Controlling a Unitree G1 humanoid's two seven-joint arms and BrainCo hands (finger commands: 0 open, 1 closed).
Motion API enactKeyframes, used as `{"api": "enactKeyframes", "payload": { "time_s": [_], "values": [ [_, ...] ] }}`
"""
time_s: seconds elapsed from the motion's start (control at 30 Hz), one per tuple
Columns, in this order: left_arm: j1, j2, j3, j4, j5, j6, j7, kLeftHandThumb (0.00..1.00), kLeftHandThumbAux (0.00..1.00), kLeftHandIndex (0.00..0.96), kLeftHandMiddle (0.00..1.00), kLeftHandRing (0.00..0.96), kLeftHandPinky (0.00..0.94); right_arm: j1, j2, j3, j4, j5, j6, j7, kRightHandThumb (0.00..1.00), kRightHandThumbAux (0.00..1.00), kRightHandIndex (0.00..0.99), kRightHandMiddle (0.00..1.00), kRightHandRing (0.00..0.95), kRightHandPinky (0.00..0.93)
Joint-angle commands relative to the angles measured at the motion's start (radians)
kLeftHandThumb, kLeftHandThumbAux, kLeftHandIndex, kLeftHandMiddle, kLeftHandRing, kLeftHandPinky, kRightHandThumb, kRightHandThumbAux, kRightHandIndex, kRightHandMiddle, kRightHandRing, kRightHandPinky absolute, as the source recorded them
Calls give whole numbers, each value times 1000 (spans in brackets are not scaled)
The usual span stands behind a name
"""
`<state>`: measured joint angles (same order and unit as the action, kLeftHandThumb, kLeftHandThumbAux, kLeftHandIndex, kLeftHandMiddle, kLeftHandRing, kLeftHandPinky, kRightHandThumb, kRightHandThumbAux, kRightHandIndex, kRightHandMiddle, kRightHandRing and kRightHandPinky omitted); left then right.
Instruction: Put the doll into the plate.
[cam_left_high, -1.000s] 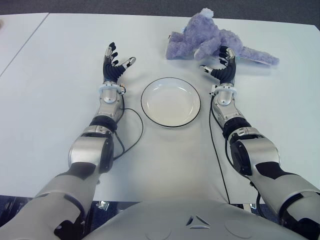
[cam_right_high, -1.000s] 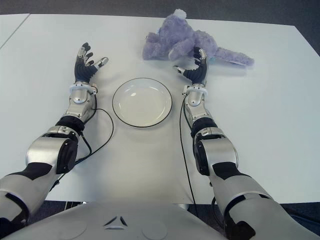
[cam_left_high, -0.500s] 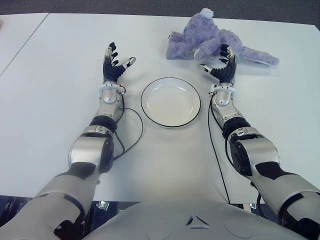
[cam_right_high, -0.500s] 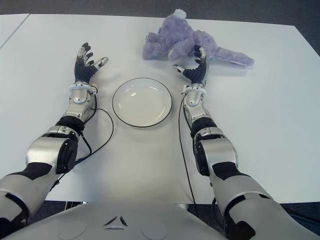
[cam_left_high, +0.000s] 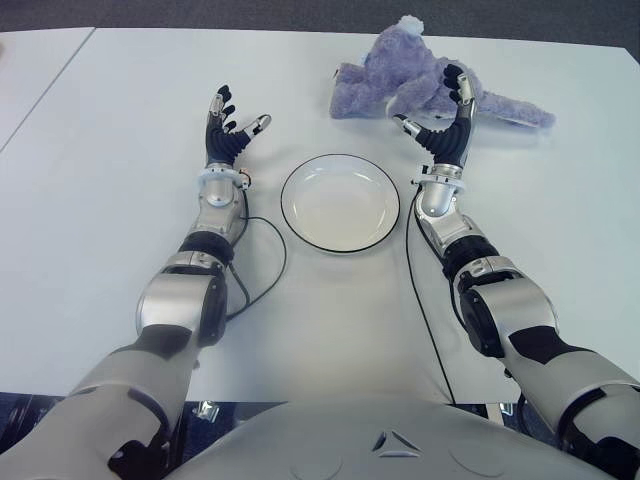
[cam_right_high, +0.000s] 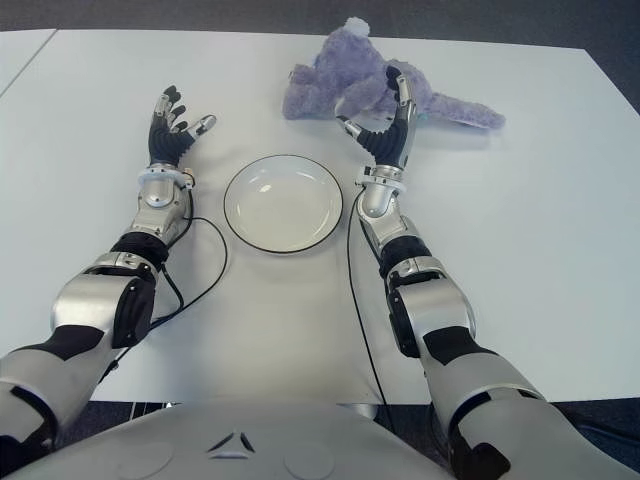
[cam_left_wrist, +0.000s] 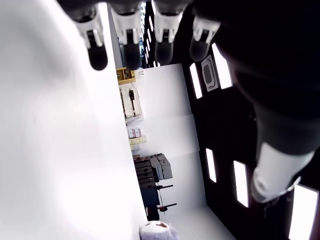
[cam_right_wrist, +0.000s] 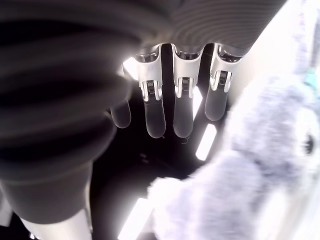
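A purple plush doll (cam_left_high: 425, 78) lies on the white table (cam_left_high: 120, 200) at the back right, its long tail stretched to the right. The white plate (cam_left_high: 340, 202) with a dark rim sits at the middle, bare inside. My right hand (cam_left_high: 443, 120) is raised just in front of the doll, fingers spread and straight, overlapping its front edge and holding nothing. The right wrist view shows the plush (cam_right_wrist: 250, 180) close beside the straight fingers (cam_right_wrist: 182, 105). My left hand (cam_left_high: 228, 128) shows left of the plate, fingers spread.
A thin black cable (cam_left_high: 262, 270) loops on the table beside my left forearm, another (cam_left_high: 420, 300) runs along my right forearm. A second table (cam_left_high: 30, 70) adjoins at the far left.
My right hand has lifted and moved forward toward the doll, its fingers now overlapping the plush's front. The left hand, plate and doll have not moved.
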<state>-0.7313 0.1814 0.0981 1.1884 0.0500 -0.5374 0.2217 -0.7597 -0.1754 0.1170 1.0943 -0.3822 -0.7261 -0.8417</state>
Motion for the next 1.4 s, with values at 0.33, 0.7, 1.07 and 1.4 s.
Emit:
{"api": "enactKeyframes", "payload": {
  "time_s": [0.33,0.7,1.07,1.4],
  "values": [
    [290,-92,-28,163,49,78,15,0,696,52,87,105,140,103,43,-7,-2,17,-179,-16,36,773,164,201,179,165],
    [286,-93,-31,164,54,85,17,0,698,47,78,97,127,84,38,-21,9,33,-199,50,51,686,163,157,133,123],
    [283,-96,-28,165,50,91,15,0,712,43,76,93,114,65,20,-20,20,25,-190,91,43,688,169,161,134,149],
    [281,-100,-28,166,50,96,5,0,617,55,79,83,80,-30,-111,25,108,-50,-100,173,6,659,181,173,139,120]
  ]
}}
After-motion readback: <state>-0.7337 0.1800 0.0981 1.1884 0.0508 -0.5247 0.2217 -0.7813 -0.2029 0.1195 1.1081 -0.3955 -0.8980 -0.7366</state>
